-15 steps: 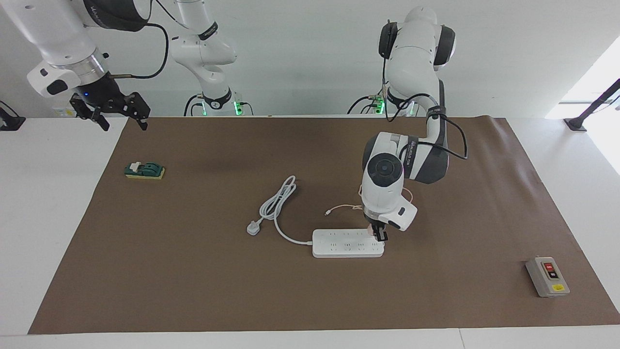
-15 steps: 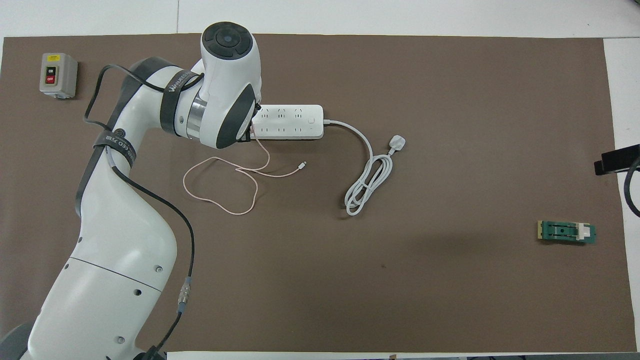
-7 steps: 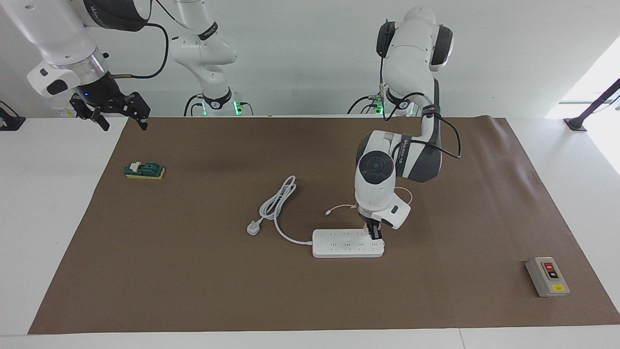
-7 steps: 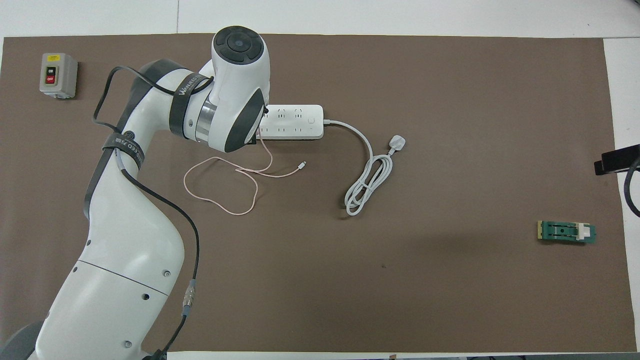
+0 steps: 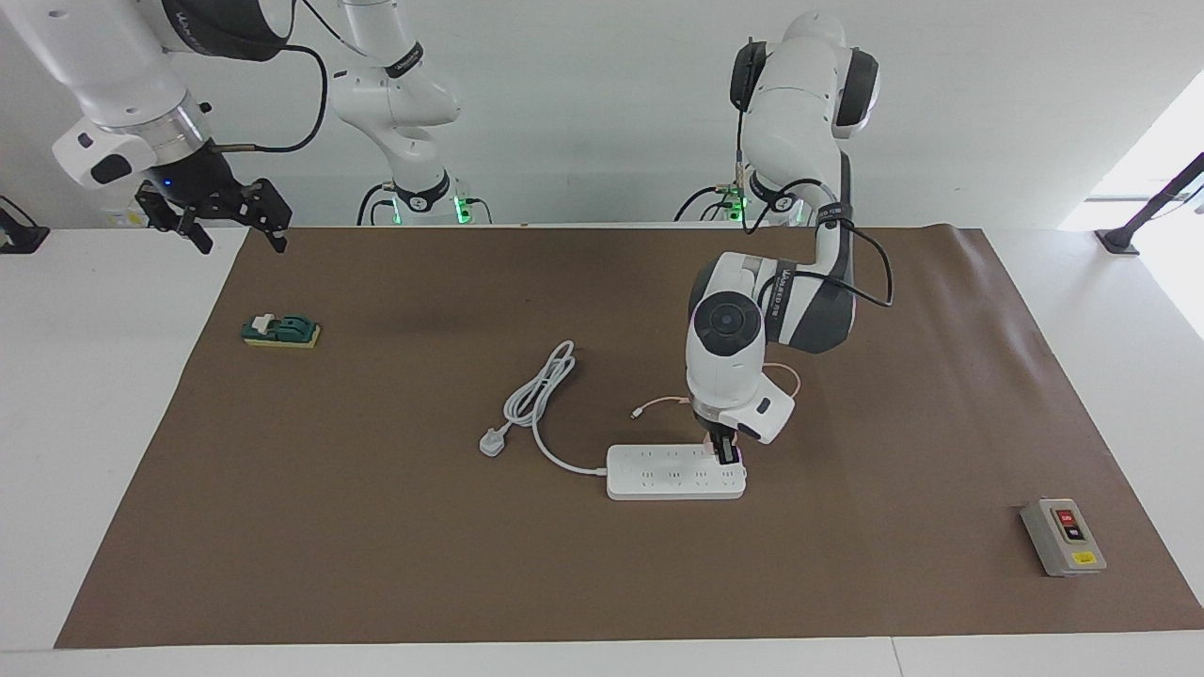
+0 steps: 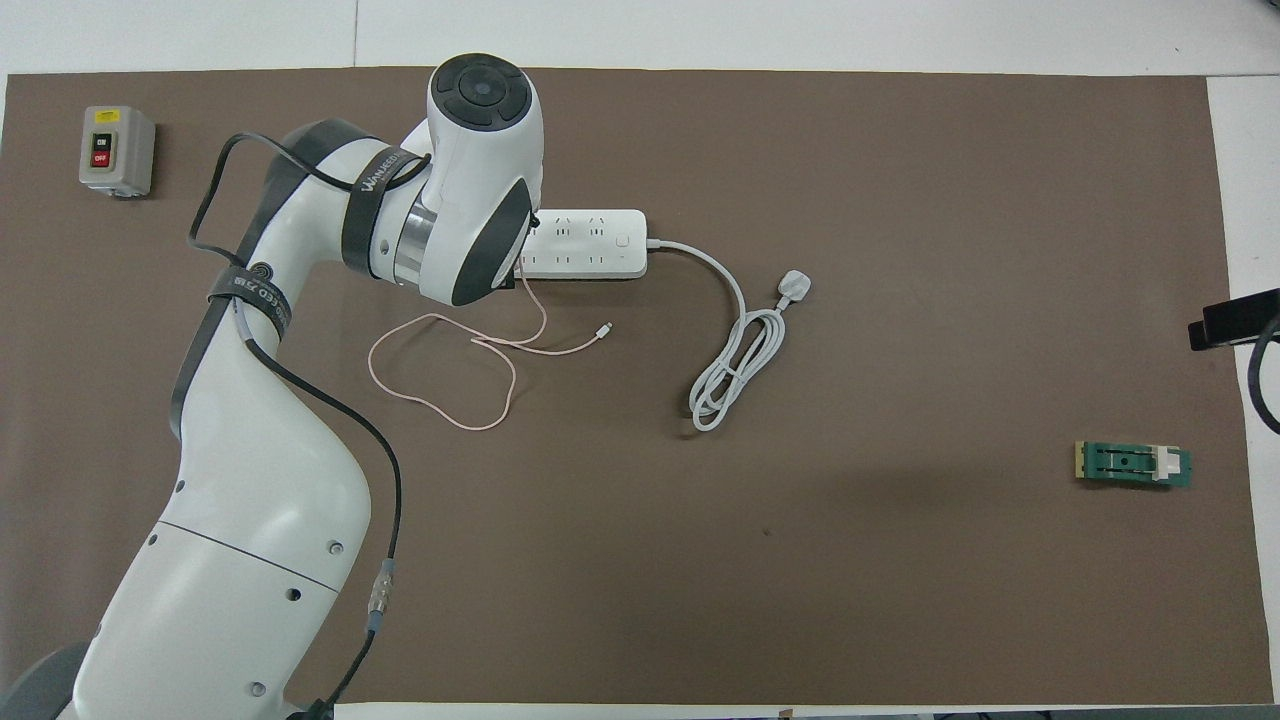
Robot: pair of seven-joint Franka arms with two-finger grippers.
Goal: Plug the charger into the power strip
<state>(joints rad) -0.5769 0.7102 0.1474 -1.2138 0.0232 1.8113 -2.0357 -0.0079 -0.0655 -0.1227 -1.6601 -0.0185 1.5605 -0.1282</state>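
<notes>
Insertion step: left gripper (image 5: 727,458) pinching charger (image 5: 717,446), at strip (image 5: 673,480) end toward left arm's side. Next, judged: press straight down, prongs aligned. Right gripper (image 5: 235,221) spread, waiting above table edge.

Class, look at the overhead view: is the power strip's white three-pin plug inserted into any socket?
No: the three-pin plug lies loose on the brown mat.

The left gripper (image 5: 725,454), gripping the charger (image 5: 719,455), has shifted along the power strip (image 5: 673,473).
</notes>
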